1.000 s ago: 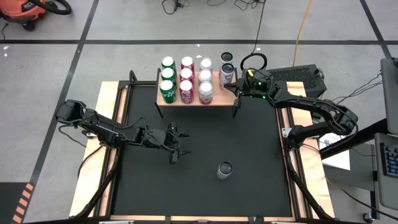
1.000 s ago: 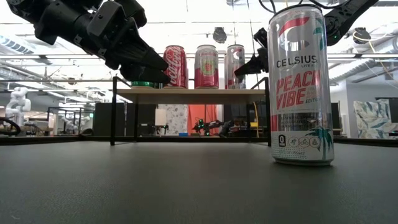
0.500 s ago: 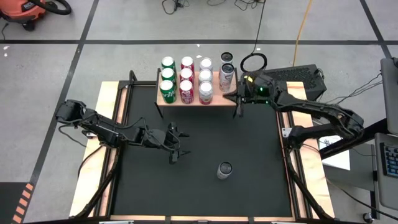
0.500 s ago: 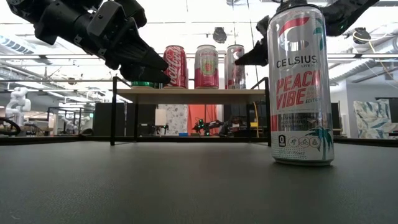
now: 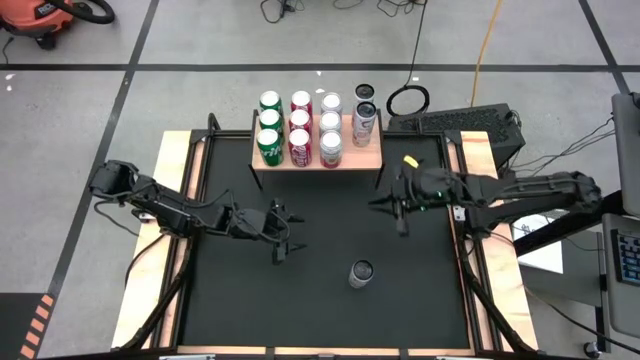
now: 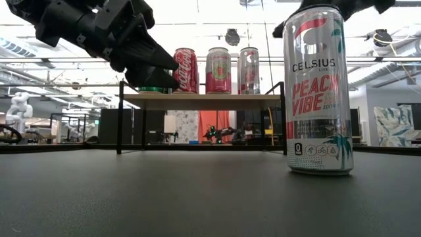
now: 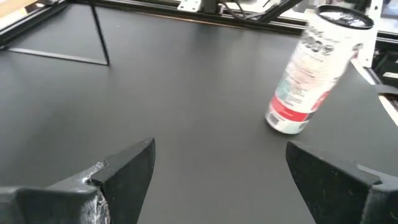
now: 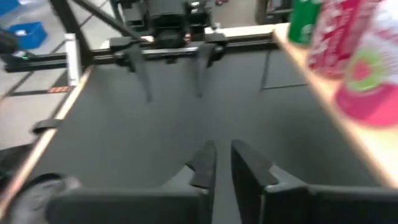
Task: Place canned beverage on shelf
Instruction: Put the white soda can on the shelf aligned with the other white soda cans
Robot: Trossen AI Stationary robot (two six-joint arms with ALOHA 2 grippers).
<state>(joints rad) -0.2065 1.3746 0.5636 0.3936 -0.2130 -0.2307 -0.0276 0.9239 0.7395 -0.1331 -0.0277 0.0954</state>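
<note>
One canned beverage (image 5: 361, 273) stands upright on the black mat (image 5: 320, 290) of the tabletop, well apart from the shelf (image 5: 370, 156) at the far edge — its long axis is vertical, its lid facing the overhead camera. It lies between the two arms, toward the near side of the mat. The right gripper (image 5: 398, 207) hangs over the mat between shelf and can, its jaws nearly closed and holding nothing; the can sits nearer the front edge than those jaws and a little toward the left arm. The left gripper (image 5: 285, 240) hovers on the other side, jaws spread wide and empty, with the can ahead of them and off to one side in its wrist view (image 7: 314, 68). Neither arm looks clearly nearer; the left one's jaws are already parted for a grasp.

Counted: ten cans on the shelf — three green (image 5: 268, 140), three red (image 5: 300, 143), three silver-topped (image 5: 331, 147), one silver (image 5: 364, 123) at the right end — plus one dark-lidded silver can (image 5: 365, 92) behind it.
</note>
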